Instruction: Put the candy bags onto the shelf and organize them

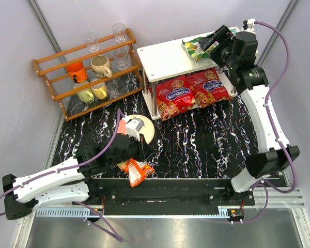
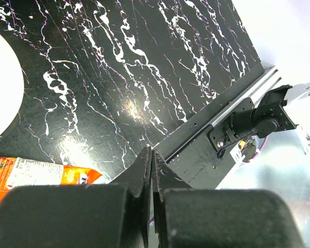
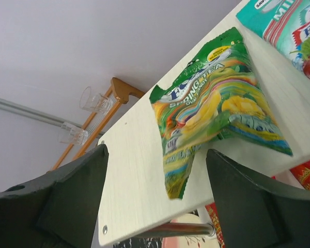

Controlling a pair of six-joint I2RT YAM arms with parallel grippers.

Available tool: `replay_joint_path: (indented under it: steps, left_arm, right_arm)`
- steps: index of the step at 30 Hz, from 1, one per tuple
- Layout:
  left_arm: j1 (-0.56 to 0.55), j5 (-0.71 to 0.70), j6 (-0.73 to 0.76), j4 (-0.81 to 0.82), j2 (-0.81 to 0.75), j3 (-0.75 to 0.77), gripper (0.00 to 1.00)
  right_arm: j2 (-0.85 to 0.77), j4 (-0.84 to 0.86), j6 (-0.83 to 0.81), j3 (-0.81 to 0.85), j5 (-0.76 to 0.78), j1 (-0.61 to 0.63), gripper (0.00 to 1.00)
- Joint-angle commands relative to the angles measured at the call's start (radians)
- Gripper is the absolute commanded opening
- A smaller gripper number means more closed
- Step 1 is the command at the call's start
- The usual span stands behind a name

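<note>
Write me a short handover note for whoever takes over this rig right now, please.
Left gripper: shut, empty, beside the orange bag near the table's front edge.
Right gripper: open, facing the yellow-green bag lying on the shelf's top tier; teal bag next to it.
Two red bags on the lower tier.
Done: four bags shelved. Left: the orange one.

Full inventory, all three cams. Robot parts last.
shelf: 1, white, table's far right
red candy bags: 2, red, shelf's lower tier
yellow-green bag: 1, shelf top
teal bag: 1, shelf top, beside it
orange bag: 1, table's near edge
wooden rack: 1, orange-brown, far left
mugs: 4, one orange, three cream-yellow, rack
glasses: 4, clear, rack
plate: 1, cream, table centre-left
table: 1, black marbled
left gripper: shut, beside orange bag
right gripper: open, over yellow-green bag
</note>
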Motion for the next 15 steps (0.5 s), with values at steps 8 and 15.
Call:
replay_joint_path:
  steps: [8,15]
  left_arm:
    - [-0.005,0.0,0.008,0.048,0.015,0.004,0.0]
    - [-0.003,0.003,0.013,0.051,0.024,0.01,0.0]
  right_arm:
    - [-0.212,0.052,-0.232,-0.039,0.042,-0.004,0.74]
    - [0.095,-0.076,-0.462,0.298,-0.062,-0.009,0.0]
